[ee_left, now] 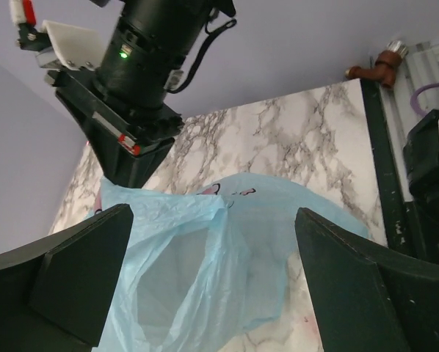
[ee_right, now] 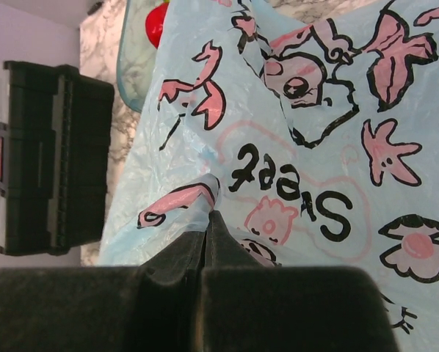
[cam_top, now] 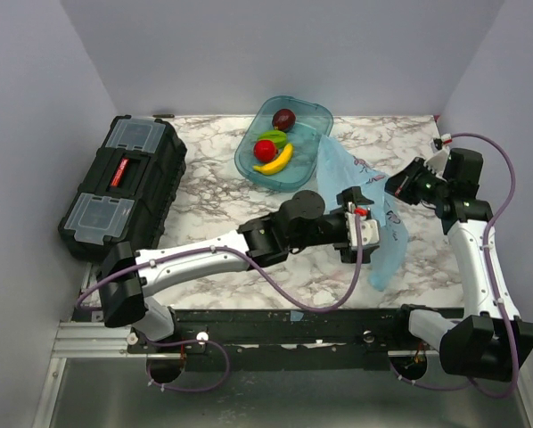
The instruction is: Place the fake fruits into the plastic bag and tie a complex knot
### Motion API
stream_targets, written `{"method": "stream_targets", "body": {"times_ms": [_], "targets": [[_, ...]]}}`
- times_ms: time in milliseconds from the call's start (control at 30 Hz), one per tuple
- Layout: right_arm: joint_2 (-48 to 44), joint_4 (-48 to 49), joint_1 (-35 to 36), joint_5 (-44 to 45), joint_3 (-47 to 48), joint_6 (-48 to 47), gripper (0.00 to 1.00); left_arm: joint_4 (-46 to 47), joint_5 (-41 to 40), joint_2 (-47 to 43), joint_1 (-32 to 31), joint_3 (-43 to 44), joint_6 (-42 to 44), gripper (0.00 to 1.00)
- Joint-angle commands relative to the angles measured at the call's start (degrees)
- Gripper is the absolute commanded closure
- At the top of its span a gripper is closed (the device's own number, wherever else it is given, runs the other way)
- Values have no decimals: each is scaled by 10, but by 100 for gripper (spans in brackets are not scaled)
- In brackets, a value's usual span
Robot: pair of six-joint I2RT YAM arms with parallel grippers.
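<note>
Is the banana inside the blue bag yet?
No, the banana lies in the teal tray, outside the plastic bag.

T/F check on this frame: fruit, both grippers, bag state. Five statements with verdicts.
1. The banana lies in the tray. True.
2. The right gripper is open, clear of the bag. False: it is shut on a fold of the bag.
3. The left gripper is clamped on the bag. False: its fingers stand wide apart, with the bag between them.
4. The toolbox sits left of the tray. True.
5. The bag is tied in a knot. False: no knot shows, and the bag hangs loose from the right gripper.
</note>
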Motion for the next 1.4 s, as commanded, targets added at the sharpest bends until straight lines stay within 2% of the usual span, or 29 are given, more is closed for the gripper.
{"method": "stream_targets", "body": {"times_ms": [0, 100, 233, 467, 667, 733, 967, 1067, 1267, 1367], "targets": [[3, 56, 0, -21, -1, 79, 99, 52, -85, 44, -8, -3, 68, 2], [-2, 34, 0, -23, 7, 79, 99, 73, -151, 76, -2, 0, 87, 2], [-21, 14, 0, -18, -5, 89, 99, 108, -172, 97, 7, -12, 116, 2], [1, 22, 0, -2, -6, 130, 99, 105, -67, 87, 10, -40, 85, 2], [26, 65, 0, 8, -1, 153, 99, 122, 38, 59, 14, -83, 75, 20], [29, 66, 0, 8, 3, 154, 99, 103, 53, 62, 14, -83, 81, 25], [13, 56, 0, 8, -10, 153, 99, 81, 52, 78, 20, -65, 114, 30], [11, 57, 0, 14, -18, 157, 99, 89, 88, 66, 16, -75, 115, 31], [10, 46, 0, 4, -2, 165, 99, 58, -5, 128, 8, -16, 132, 19], [13, 37, 0, -2, 2, 162, 99, 37, -77, 168, 10, 31, 153, 18]]}}
